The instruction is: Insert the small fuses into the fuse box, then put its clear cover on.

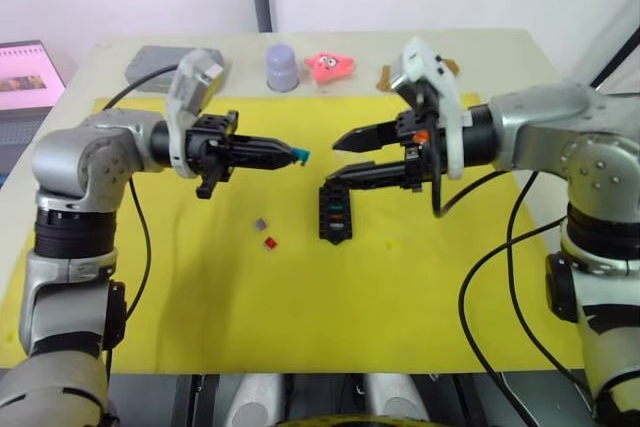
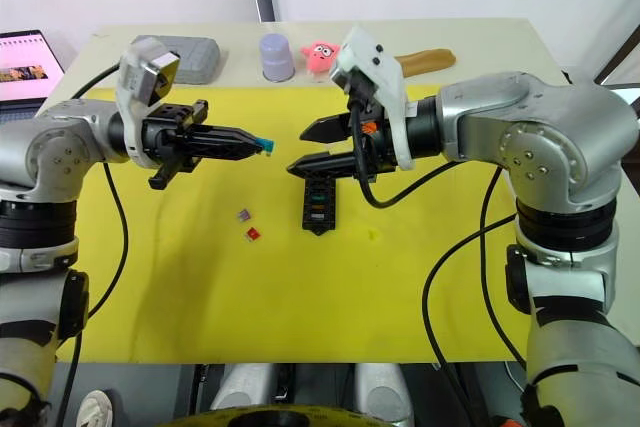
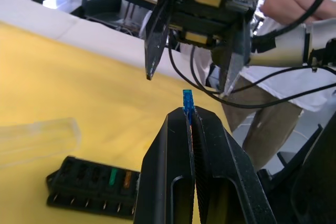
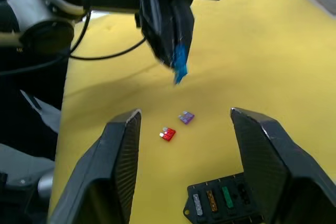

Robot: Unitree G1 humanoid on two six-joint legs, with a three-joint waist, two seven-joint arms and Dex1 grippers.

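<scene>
Pinched in the left end effector point(image 1: 296, 155), a teal fuse point(image 1: 301, 156); right end effector point(image 2: 296, 148) gapes wide, empty.

Yellow mat point(image 1: 300, 317) on pale table point(image 1: 500, 47)

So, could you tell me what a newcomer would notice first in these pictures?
Probably the two arms facing each other above the yellow mat: the left gripper pinches a blue fuse, the right gripper gapes opposite. Below lies the black fuse box, with a red fuse and a purple fuse loose beside it.
</scene>
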